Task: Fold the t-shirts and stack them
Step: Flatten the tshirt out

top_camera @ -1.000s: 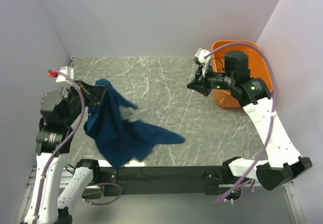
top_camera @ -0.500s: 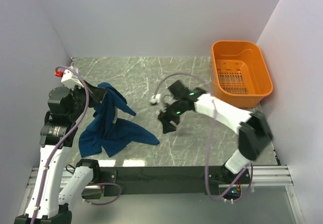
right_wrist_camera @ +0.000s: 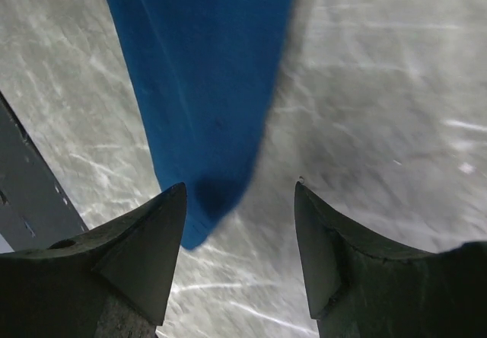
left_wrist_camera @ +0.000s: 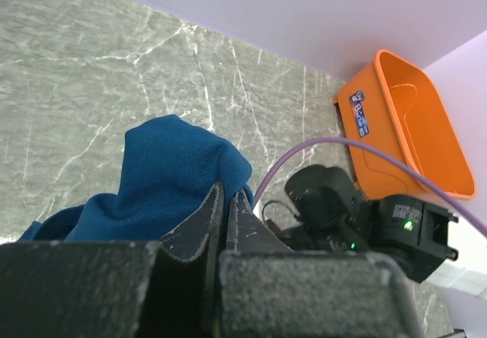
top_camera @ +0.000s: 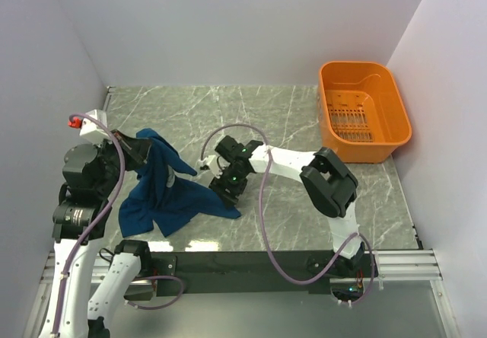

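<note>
One dark blue t-shirt hangs bunched from my left gripper, with its lower part spread on the marble table. In the left wrist view the left gripper is shut on a fold of the t-shirt. My right gripper hovers low over the shirt's pointed right corner. Seen from the right wrist, the right gripper is open. The tip of the t-shirt reaches down between the fingers, close to the left fingertip. A pale print patch shows.
An orange plastic basket stands at the back right corner, also seen as the basket from the left wrist. The right arm stretches across the middle of the table. Walls close in on three sides.
The right arm swung from the basket across to the shirt's right corner, and its jaws opened. The shirt's spread tip drew in leftward. The left gripper kept its hold.
</note>
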Tool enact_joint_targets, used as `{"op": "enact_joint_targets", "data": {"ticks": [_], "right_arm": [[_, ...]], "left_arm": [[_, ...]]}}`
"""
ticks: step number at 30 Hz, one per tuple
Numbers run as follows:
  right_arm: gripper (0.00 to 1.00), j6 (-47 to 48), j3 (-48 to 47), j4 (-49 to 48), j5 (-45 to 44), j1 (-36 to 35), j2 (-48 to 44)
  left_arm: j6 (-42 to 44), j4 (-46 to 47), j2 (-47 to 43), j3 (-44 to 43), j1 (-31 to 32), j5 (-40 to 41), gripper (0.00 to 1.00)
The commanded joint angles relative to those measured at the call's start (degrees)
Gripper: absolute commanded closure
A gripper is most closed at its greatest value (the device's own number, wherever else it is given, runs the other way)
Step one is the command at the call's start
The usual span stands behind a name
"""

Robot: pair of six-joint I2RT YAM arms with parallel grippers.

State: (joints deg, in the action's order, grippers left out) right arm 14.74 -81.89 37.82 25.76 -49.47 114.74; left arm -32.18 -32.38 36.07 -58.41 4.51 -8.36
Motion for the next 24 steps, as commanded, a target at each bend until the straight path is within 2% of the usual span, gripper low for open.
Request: {"op": "enact_joint_targets", "data": {"ticks": [1,4,6,7,8,11,14,18,19,21,24], "right_arm": [[0.35,-2.44,-2.23,-0.64,-1.5,-1.76,0.84],[0.39,-2.26,-1.0,-0.65,-1.85,-3.08,0.22],[0.47,-2.09,0.23,-0.39,-2.99,-3.96,0.4],[0.54,-1.91,0.5,-0.12,-3.43,-4.4,0.49],[0.72,-1.65,0.24,0.32,-4.22,-4.4,0.49],[1.0,-0.51,-0.9,1.99,-5.28,-2.13,-3.01],[1.0,3.96,-4.85,5.93,-3.1,4.36,-10.39],[1.0,17.49,-15.3,19.97,10.07,13.95,-20.84],[1.0,22.21,-20.54,22.36,10.97,15.36,-22.09],[1.0,25.85,-25.32,27.63,11.95,17.91,-25.42],[1.0,28.32,-29.82,26.18,8.36,18.97,-32.0]], "left_arm": [[-0.51,0.74,-1.09,-2.14,-0.12,1.41,0.99],[-0.69,0.48,-1.71,-1.97,-0.12,1.85,0.99],[-0.77,0.56,-2.06,-1.88,-0.12,2.12,0.99],[-0.77,0.65,-2.15,-1.71,-0.12,2.29,0.99],[-0.86,0.74,-2.41,-1.7,-0.12,2.64,0.99],[-0.51,0.22,-2.85,-2.49,-0.12,3.87,0.99],[0.28,-0.05,-3.38,-4.68,-0.12,5.63,0.99],[0.28,3.36,-4.7,-7.67,-0.12,7.48,0.99],[0.11,4.6,-4.87,-8.29,-0.12,7.57,0.99],[-0.6,7.66,-5.14,-10.05,-0.12,7.48,0.99],[-1.12,9.79,-4.79,-12.86,-0.12,7.57,0.99]]}}
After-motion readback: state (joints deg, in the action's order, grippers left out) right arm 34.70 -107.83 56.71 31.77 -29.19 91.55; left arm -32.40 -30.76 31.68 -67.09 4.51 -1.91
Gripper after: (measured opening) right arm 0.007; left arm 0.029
